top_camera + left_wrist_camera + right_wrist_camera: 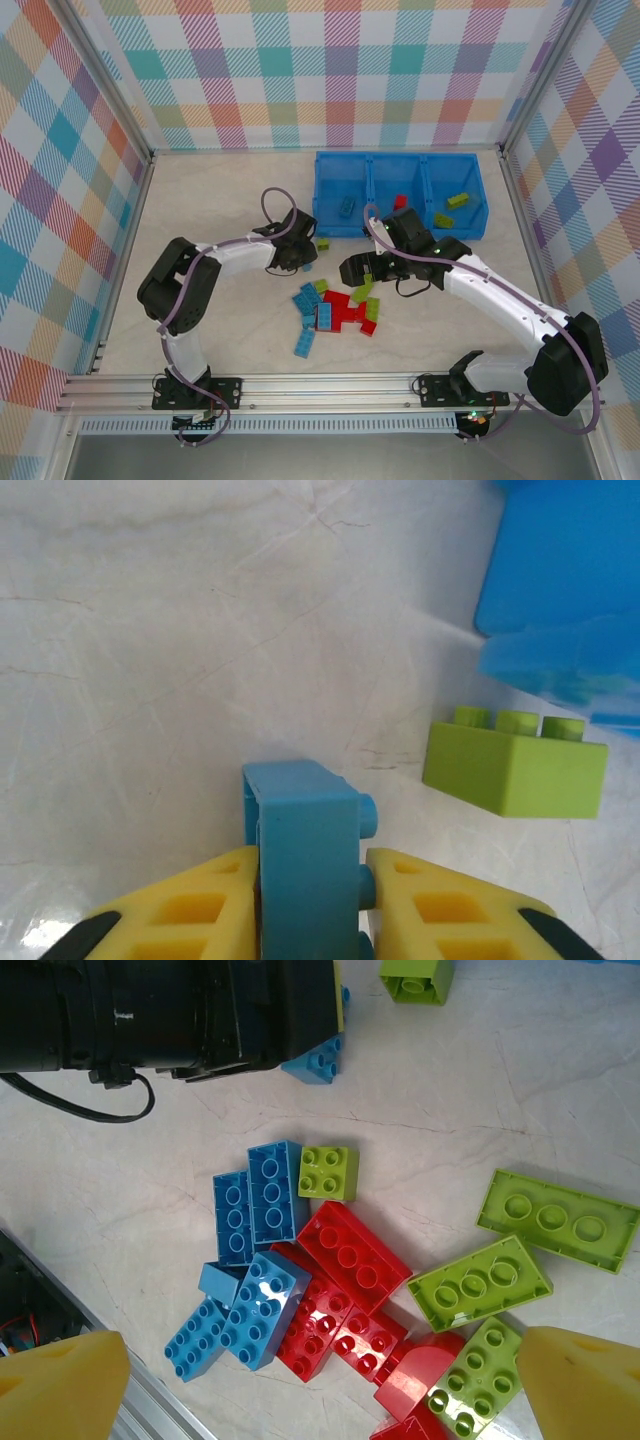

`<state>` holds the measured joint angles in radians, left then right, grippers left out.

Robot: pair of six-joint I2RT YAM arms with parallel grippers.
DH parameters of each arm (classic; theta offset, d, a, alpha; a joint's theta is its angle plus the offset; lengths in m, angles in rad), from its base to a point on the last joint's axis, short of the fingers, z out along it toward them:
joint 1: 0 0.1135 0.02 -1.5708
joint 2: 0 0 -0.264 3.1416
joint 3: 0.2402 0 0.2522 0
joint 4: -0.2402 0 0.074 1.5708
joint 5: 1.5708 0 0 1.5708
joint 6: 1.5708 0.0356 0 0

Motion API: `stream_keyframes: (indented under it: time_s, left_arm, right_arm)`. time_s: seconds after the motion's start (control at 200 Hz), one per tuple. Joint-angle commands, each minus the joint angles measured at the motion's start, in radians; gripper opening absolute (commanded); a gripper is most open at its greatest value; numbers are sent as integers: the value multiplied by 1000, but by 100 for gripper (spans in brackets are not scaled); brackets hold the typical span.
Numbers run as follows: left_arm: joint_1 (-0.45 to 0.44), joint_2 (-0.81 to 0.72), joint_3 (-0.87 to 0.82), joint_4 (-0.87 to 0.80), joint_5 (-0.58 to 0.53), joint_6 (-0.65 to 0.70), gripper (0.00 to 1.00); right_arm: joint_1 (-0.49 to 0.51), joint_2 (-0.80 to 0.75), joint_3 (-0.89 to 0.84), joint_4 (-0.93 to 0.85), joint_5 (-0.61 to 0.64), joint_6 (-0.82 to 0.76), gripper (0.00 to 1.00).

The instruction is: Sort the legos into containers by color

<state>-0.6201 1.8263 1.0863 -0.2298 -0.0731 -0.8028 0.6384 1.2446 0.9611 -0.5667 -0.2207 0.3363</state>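
The blue bin (400, 158) sits at the far side, with blue, red and green bricks in separate compartments. In front of it, the right gripper (320, 1380) hangs spread wide over the loose legos (335, 312). The left gripper (310, 865) pinches a light blue brick (305, 815) just beside a lime green brick (515, 770).

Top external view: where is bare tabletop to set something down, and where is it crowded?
Crowded: the pile of blue, red and lime plastic bricks mid-table. Bare: pale tabletop far left, between bright blue plastic bin and left wall; also between the pile and the near metal rail.
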Motion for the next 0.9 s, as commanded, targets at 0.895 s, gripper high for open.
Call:
stream_keyframes:
  time_s: [0.895]
  left_arm:
    - [-89,286,762,-67,-310,499,10]
  right_arm:
    - [3,-240,-73,45,152,85,100]
